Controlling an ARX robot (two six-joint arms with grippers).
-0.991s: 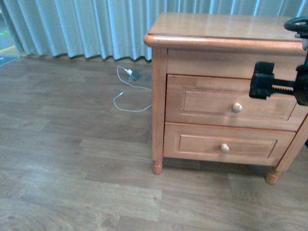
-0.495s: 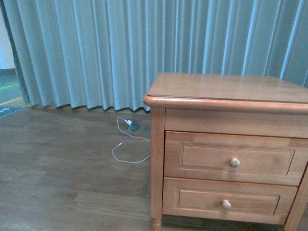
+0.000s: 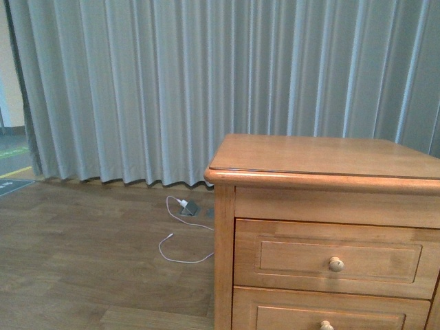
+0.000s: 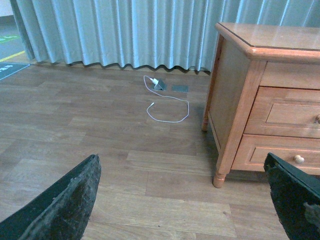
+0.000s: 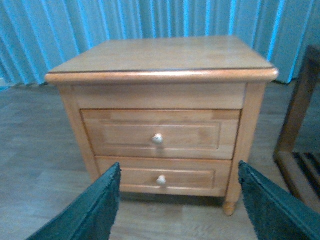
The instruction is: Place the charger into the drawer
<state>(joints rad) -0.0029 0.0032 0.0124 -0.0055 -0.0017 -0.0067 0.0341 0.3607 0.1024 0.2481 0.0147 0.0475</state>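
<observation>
Curtain: pale grey-green pleated fabric curtain (image 3: 172,89), hanging behind the cabinet and reaching the floor.
Floor: grey-brown wood-plank floor (image 4: 75,130), running in front of and beside the cabinet.
Cabinet: honey-brown wooden bedside cabinet (image 3: 323,158) with a bare top; landmark for all positions below.
Drawer: upper wide honey-brown wooden drawer (image 5: 125,132) with recessed panel front, fully closed, directly under the cabinet top; a like lower drawer (image 5: 195,177) sits beneath it.
Left pincer: left pincer (image 4: 185,200), jaws spread wide, empty, low over the floor, off the cabinet's side.
Right pincer: right pincer (image 5: 177,205), jaws spread wide, empty, facing the cabinet front, short of both drawers.
Knob: round pale knob (image 5: 157,138), centred on the upper drawer front.
White cable: thin white cable (image 3: 180,244) with white plug, on the floor beside the cabinet near the curtain.
Charger: at the plug end of the white cable, on the floor near the curtain.
Procedure: judged step is opening the drawer. Centre the right pincer on the upper knob, not the lower; close firmly; pull straight out.
</observation>
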